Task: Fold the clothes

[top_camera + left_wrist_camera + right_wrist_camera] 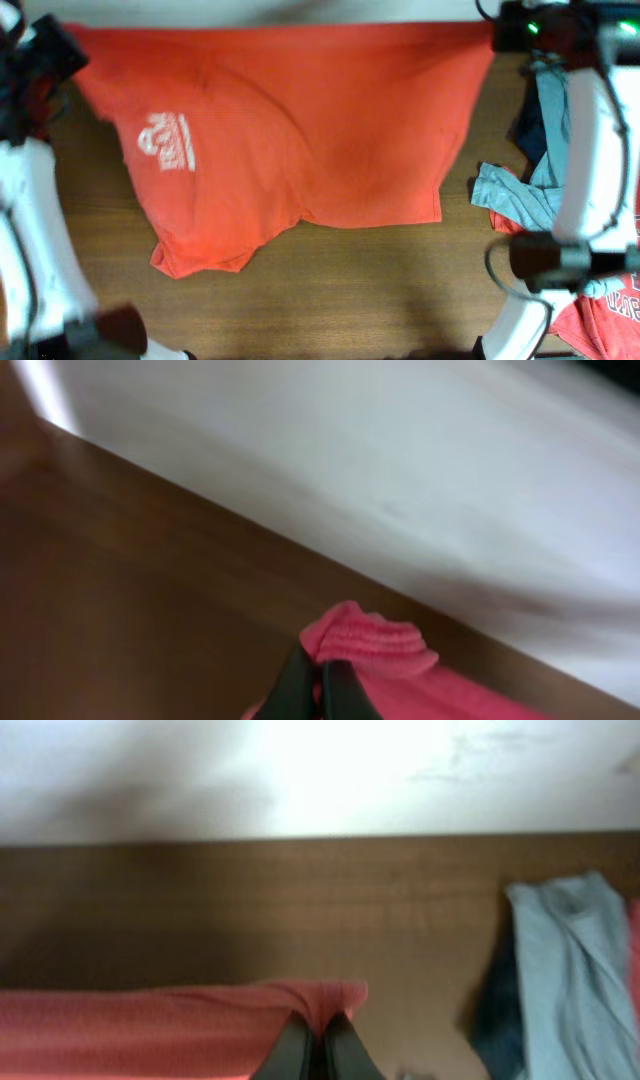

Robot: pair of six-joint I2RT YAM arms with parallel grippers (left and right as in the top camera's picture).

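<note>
Pinched at the far corners by left gripper [320, 665] and right gripper [318, 1020], both clamped on red shirt [330, 130] spread over table [350, 290] (white print [168, 140] too blurred to read), with grey-blue shirt [520, 195] heaped at right.

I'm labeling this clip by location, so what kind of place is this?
Likely a robotics lab bench, not a home laundry: a wooden table, a robot's white left arm and right arm, and an orange-red T-shirt spread out beside a heap of shirts.
</note>
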